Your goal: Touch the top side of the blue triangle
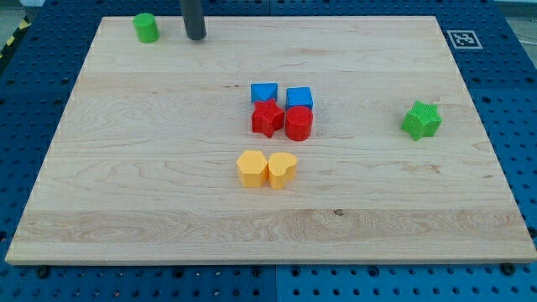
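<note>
Two blue blocks sit side by side near the board's middle: the left one (263, 92) looks like the blue triangle, the right one (299, 97) like a blue cube. A red star (267, 118) and a red cylinder (299, 123) touch them from below. My tip (195, 37) stands near the view's top left, far up and left of the blue triangle, touching no block.
A green cylinder (146, 28) stands at the top left, just left of my tip. A green star (421, 120) sits at the right. A yellow hexagon (251, 169) and a yellow heart (282, 169) touch each other below the red blocks. The wooden board (126, 210) lies on a blue pegboard.
</note>
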